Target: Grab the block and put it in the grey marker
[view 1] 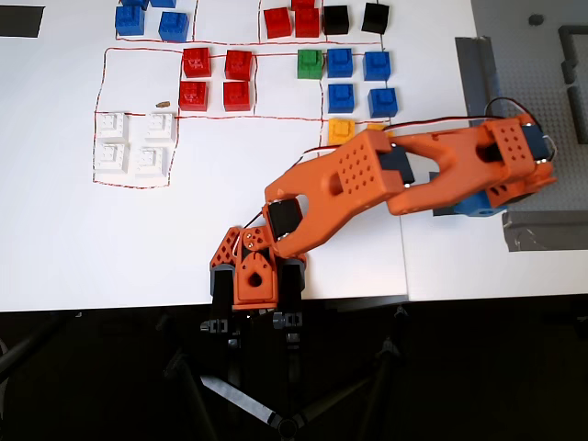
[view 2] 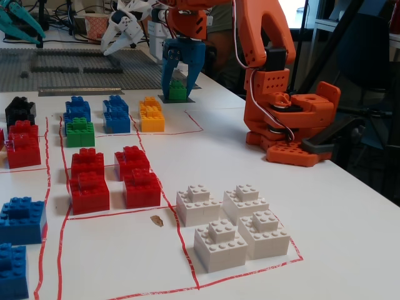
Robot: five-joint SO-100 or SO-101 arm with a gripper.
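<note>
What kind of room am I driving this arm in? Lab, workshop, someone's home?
Probably a robotics lab or makerspace: behind the gripper and green block stand another white gripper, a grey studded baseplate and tangled cables on a bench; sorted blocks fill red-outlined zones.
</note>
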